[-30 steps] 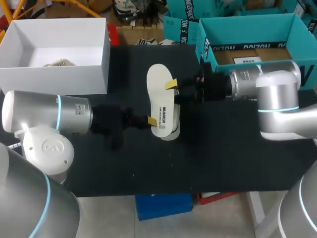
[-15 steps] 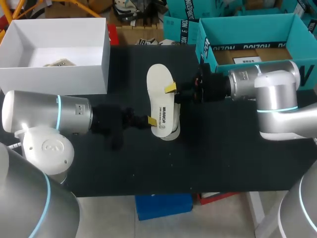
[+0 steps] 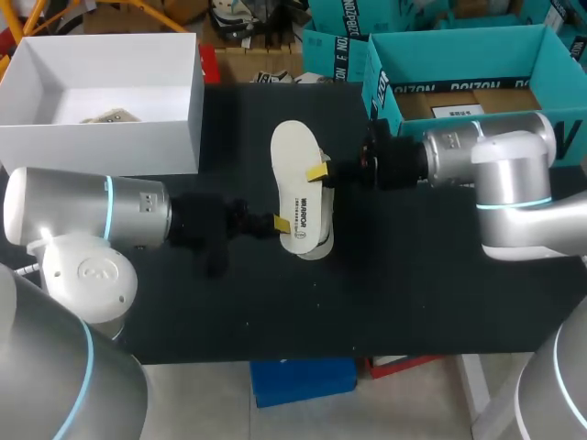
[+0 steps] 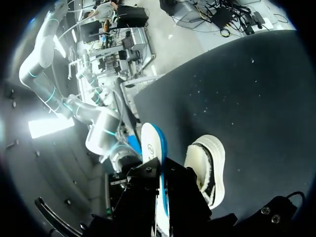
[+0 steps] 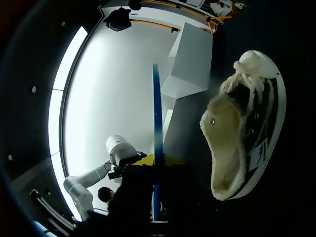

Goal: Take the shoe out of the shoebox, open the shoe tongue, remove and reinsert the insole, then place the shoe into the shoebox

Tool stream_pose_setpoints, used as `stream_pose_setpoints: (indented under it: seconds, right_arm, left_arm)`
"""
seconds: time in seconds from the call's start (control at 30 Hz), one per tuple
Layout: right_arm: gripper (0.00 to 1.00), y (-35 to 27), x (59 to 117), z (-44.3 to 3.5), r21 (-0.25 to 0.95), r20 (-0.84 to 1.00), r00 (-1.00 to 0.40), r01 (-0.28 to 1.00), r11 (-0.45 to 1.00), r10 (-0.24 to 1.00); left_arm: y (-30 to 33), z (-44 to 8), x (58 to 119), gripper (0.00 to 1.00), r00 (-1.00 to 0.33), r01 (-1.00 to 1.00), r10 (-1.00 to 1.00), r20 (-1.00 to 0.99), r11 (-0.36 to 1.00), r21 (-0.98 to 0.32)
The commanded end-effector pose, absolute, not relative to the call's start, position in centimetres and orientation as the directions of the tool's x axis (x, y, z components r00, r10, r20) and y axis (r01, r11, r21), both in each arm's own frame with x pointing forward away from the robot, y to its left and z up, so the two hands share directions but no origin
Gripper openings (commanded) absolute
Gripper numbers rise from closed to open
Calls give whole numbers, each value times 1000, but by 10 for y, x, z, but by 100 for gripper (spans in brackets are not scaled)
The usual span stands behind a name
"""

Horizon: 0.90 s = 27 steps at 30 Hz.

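insole [image 3: 293,179] clamped by both: left pincer [image 3: 281,223] near end, right pincer [image 3: 318,170] side edge | shoe [image 5: 242,133] just below, long axes parallel

Soft, even light falls from above in the head view. The black tabletop [image 3: 440,302] swallows it, so shadows barely register there. The white box [image 3: 101,137] and insole [image 3: 295,183] come out very bright, and the box's inner walls shade to grey. The silver left arm [image 3: 83,220] and right arm [image 3: 514,174] carry soft highlights.

In the left wrist view the tabletop [image 4: 256,89] reads mid-grey and the shoe [image 4: 207,168] is well lit.

In the right wrist view a broad white glare backs the insole [image 5: 156,128]; the shoe [image 5: 247,128] is evenly lit against dark tabletop [image 5: 291,207].
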State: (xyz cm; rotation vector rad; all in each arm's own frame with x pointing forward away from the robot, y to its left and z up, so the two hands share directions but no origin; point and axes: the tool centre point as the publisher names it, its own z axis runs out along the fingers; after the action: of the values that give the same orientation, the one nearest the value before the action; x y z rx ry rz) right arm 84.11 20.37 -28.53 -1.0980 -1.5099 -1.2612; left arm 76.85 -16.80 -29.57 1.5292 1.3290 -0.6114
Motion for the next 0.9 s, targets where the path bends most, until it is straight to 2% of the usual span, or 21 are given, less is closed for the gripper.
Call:
stream_pose_setpoints:
  seconds: [0.03,0.3,0.33,0.37,0.6,0.9]
  right_arm:
    - [0,206,843,-287,232,965,-242,967,105,99]
    - [0,206,843,-287,232,965,-242,967,105,99]
    - [0,206,843,-287,232,965,-242,967,105,99]
    - [0,206,843,-287,232,965,-242,967,105,99]
    - [0,206,843,-287,232,965,-242,967,105,99]
    - [0,206,843,-287,232,965,-242,967,105,99]
  left_arm:
    - [-168,-296,768,0,276,935,443,-853,82,346]
    - [-167,-296,767,0,268,935,442,-856,93,341]
    - [-166,-295,768,93,265,934,447,-855,101,342]
    - [-166,-294,768,100,266,935,445,-855,96,341]
    - [-150,-277,766,100,190,951,584,-789,89,295]
    - [-121,-247,763,100,44,975,822,-568,88,202]
